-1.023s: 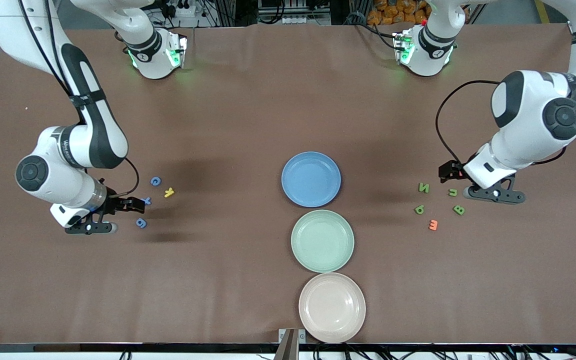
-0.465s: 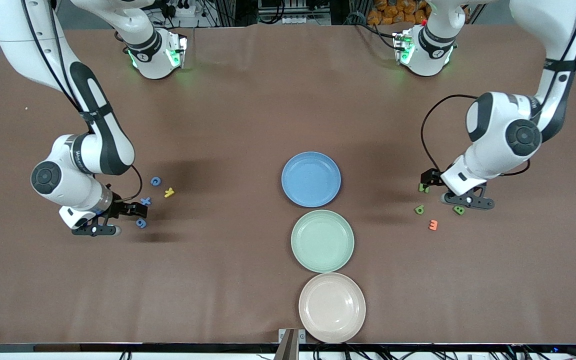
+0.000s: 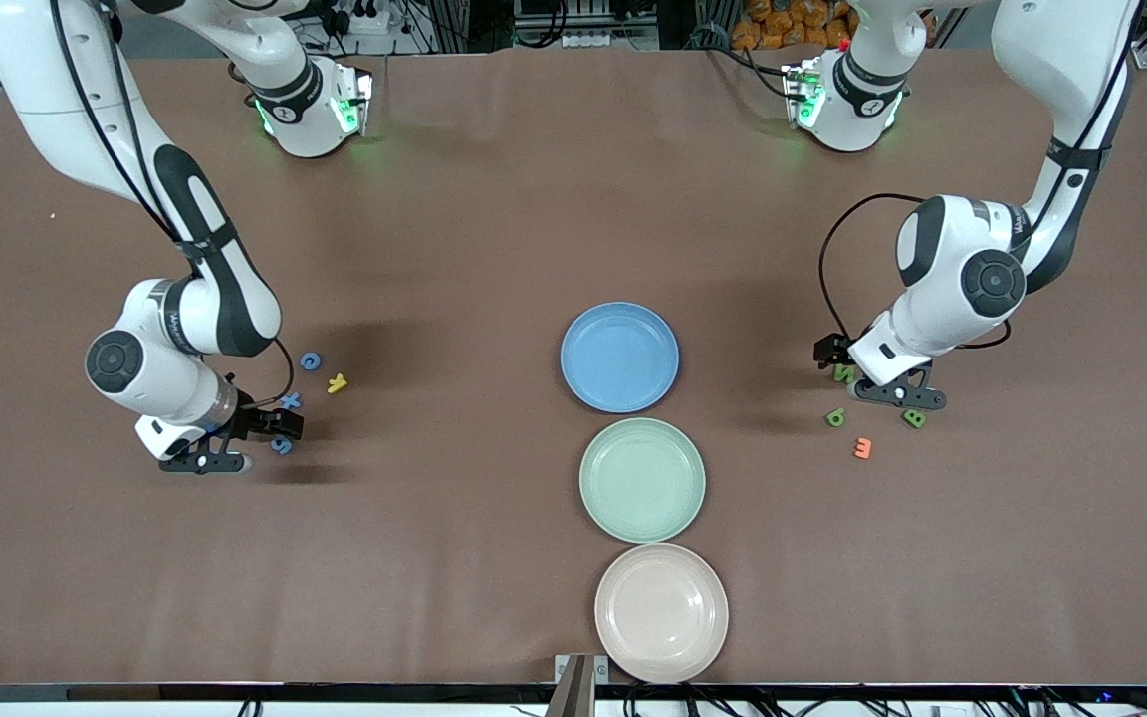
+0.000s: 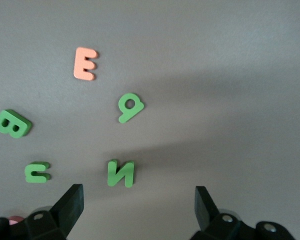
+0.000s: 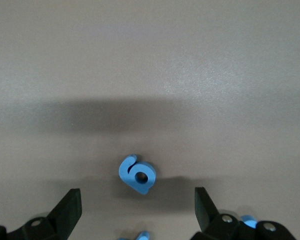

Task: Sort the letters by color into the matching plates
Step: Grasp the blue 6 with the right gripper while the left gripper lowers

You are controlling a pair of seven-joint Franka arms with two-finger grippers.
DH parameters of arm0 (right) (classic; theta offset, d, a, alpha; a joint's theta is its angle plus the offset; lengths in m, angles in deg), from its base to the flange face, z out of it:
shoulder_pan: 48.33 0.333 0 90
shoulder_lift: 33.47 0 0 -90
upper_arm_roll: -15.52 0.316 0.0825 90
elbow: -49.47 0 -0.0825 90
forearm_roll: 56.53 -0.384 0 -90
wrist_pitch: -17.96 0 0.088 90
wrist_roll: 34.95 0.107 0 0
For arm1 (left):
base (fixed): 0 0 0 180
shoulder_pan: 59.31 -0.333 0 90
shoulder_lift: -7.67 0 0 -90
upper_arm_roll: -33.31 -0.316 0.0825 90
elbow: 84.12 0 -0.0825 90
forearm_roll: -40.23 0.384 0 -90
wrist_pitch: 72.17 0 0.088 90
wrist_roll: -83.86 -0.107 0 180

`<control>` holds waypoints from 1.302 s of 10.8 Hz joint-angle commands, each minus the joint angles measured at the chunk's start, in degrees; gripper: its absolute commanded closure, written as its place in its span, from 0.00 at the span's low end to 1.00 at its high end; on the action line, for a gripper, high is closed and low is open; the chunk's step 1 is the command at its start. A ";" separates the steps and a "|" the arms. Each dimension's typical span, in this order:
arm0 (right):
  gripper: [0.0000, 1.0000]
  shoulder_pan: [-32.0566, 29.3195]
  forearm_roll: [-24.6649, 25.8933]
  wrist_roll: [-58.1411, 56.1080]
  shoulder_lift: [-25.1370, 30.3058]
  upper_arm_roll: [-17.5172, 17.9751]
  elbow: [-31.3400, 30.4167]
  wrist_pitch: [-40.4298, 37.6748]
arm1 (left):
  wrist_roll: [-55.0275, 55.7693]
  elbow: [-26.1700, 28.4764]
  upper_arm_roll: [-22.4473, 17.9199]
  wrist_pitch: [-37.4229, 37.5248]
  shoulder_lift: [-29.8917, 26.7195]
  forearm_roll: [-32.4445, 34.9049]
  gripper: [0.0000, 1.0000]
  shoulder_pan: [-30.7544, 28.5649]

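- Blue plate point(image 3: 619, 357): round, empty, mid-table.
- Mint green plate point(image 3: 642, 479): round, empty, just nearer the front camera than the blue one.
- Green letters, flat near the left arm's end: N point(image 4: 121, 173), 6 point(image 4: 129, 106), B point(image 4: 12, 123), hook shape point(image 4: 37, 172).
- Blue letters, flat near the right arm's end: C point(image 3: 310, 361), X point(image 3: 291, 400), 6 point(image 5: 137, 174).

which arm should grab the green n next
Left. The left pincer hangs open right over the green N at the left arm's end of the table. The right pincer, also open, is at the other end over the blue 6.
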 commanded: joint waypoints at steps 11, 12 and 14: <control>0.56 -0.73 2.98 -0.66 -2.45 1.03 0.29 5.22 | 1.61 2.04 0.09 -6.57 6.11 10.89 0.15 -1.02; 0.56 -0.73 2.89 -0.57 -2.63 1.03 0.29 5.40 | 1.61 2.05 0.09 -6.58 6.29 10.98 0.17 -1.10; 0.58 -0.64 2.81 -0.57 -3.15 1.03 0.29 6.28 | 1.61 2.40 0.01 -6.58 6.55 11.07 0.20 -1.11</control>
